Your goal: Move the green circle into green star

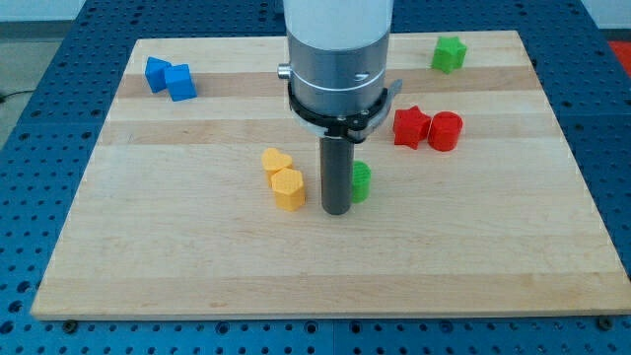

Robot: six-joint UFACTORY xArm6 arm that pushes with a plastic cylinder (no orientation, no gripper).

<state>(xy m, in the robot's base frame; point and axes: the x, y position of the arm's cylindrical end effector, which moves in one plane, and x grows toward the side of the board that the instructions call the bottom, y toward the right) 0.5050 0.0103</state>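
The arm's lowest link is a broad white cylinder. Below it sits a wide band of brushed silver metal with a small round screw head on the view's left side. Below the band a thin black ring clamps on, with a grey tab. A straight dark grey rod hangs down, ending in my tip (pixel 337 211).

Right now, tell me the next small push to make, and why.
Probably push toward the view's upper right. My tip sits at the green circle's left edge, partly hiding it, and the green star lies far up and right. The red star and red cylinder sit near that line, so steer carefully.
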